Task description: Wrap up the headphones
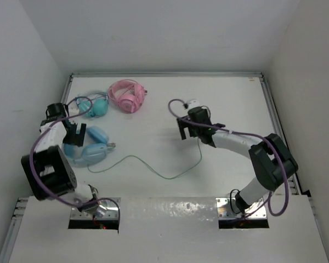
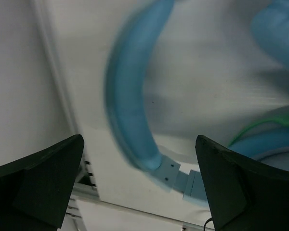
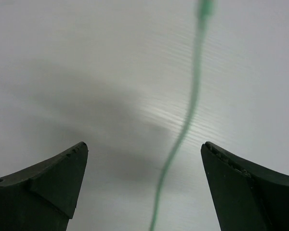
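Though poised over headphones [image 1: 90, 149] and cable [image 3: 184, 134], grips nothing as yet: wrap not begun.

Shows headphones flat at the left of the table [image 1: 230, 104], headband [image 2: 130, 106] right beneath left gripper [image 2: 139, 192], fingers spread wide and touching nothing; placed, by appearance, to pin or lift the band. Trails cable loose across mid-table and up to right gripper [image 3: 144, 187], fingers equally wide apart, cable lying beneath them unpinched; positioned, presumably, to catch the free end for winding. Includes pink pair [image 1: 126, 97] and teal pair [image 1: 94, 107] at the far left, just beyond, untouched. Rests on a plain white, faintly ribbed board edged by a metal rail [image 1: 164, 74] and boxed in by bare white walls [image 1: 153, 33].
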Tool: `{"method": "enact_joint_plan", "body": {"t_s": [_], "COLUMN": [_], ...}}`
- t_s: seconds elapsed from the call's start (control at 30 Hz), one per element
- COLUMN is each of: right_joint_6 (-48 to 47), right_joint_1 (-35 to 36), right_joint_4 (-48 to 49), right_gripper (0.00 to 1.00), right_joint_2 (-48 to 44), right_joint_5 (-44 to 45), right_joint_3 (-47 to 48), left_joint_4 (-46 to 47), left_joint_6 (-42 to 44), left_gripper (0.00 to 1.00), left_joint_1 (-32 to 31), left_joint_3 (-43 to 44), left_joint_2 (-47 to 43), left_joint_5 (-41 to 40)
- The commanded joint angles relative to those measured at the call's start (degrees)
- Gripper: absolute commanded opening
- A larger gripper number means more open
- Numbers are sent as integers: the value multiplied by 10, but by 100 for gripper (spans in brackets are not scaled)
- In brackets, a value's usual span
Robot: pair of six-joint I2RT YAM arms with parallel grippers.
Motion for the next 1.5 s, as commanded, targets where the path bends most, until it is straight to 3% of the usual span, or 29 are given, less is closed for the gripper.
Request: {"method": "enact_joint_plan", "body": {"t_s": [0.0, 0.13, 0.2, 0.3, 0.37, 0.5, 0.57, 0.7, 0.87, 0.97, 1.13, 1.27, 1.3, 1.37, 1.43, 1.47], "right_joint_6": [-160, -205, -193, -181, -180, -198, -223, -228, -225, -203, -176, -141, -129, -120, -108, -105], "right_joint_1": [109, 162, 166, 168, 168, 168, 168, 173, 196, 198, 197, 206, 209, 214, 217, 221], "right_joint_4": [29, 70, 68, 38, 17, -25, -46, -55, -9, 94, 139, 124, 127, 129, 135, 141], "right_gripper": [99, 99, 99, 96, 95, 99, 99, 98, 97, 98, 94, 58, 45, 34, 6, 0], "right_joint_2": [-27, -44, -48, -63, -86, -140, -154, -142, -104, -71, -3, 34, 37, 35, 27, 22], "right_joint_5": [-53, -98, -110, -124, -143, -201, -267, -319, -321, -283, -247, -212, -203, -199, -199, -190], "right_joint_3": [15, -22, -34, -40, -51, -89, -102, -116, -130, -157, -146, -131, -137, -142, -155, -159], "left_joint_4": [52, 99, 112, 127, 124, 58, 1, -86, -116, -110, -75, -46, -32, -16, 13, 25], "left_joint_6": [5, -5, -1, 2, 4, 8, 4, 2, -38, -62, -111, -162, -172, -195, -237, -251], "left_gripper": [98, 94, 85, 53, 1, 0, 0, 0, 0, 0, 0, 0, 0, 0, 0, 0], "left_joint_1": [30, 57, 57, 57, 58, 58, 58, 57, 39, 27, 8, 2, 1, 1, 1, 1], "left_joint_3": [-6, -14, -25, -54, -57, -27, -7, 66, 135, 182, 196, 210, 211, 214, 214, 211], "left_joint_2": [54, 125, 142, 172, 178, 136, 71, -58, -106, -102, -94, -90, -89, -86, -84, -82], "left_joint_5": [-7, -17, -13, -15, 20, 107, 180, 318, 371, 400, 427, 452, 460, 470, 487, 495]}}
